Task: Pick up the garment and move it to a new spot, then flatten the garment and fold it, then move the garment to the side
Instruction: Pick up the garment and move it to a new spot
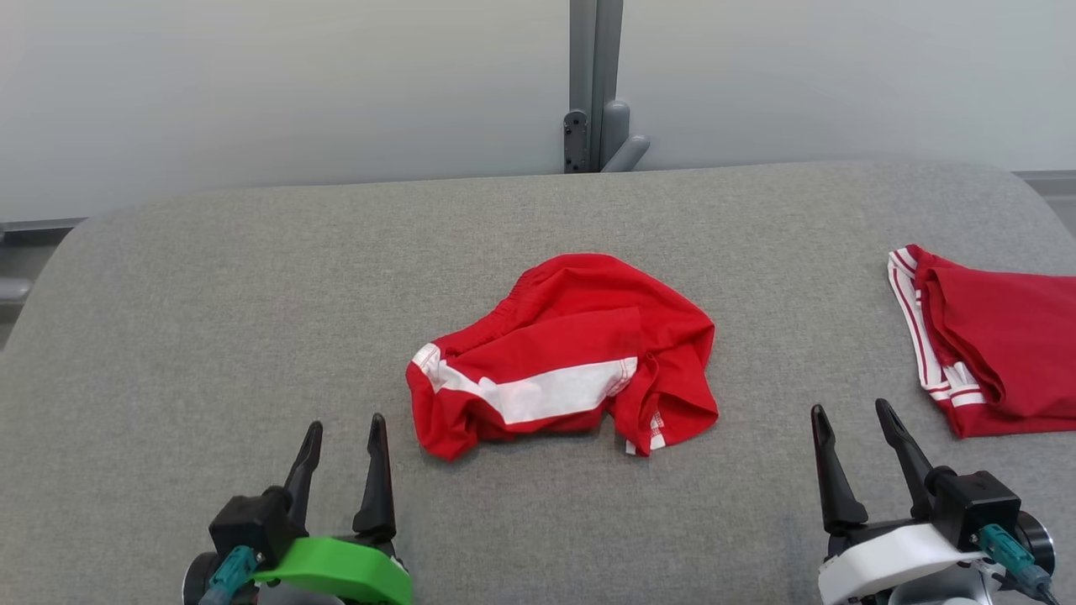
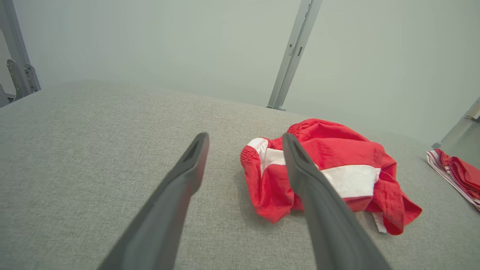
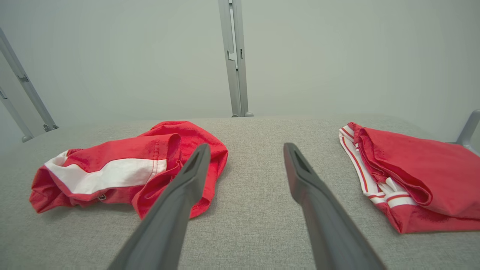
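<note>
You have both hands free: the left gripper (image 1: 345, 422) and the right gripper (image 1: 850, 407) each stand with fingers spread apart and nothing between them, low at the near edge of the grey padded table (image 1: 210, 294). The red shorts (image 1: 563, 357) lie bunched in a heap near the middle of the table, with the white side panel up, the elastic waistband at the far side and one leg hem turned under at the right. The heap is not yet flattened or folded, so I judge you are at the start of the flattening step. From the left gripper the heap sits at about 1 o'clock, near but apart; from the right gripper it sits at about 10 o'clock, further off. Your next move probably calls for each hand to pinch an opposite edge and draw the cloth out. Keep clear of the folded red garment (image 1: 1000, 344) at 2 o'clock of the right gripper.
</note>
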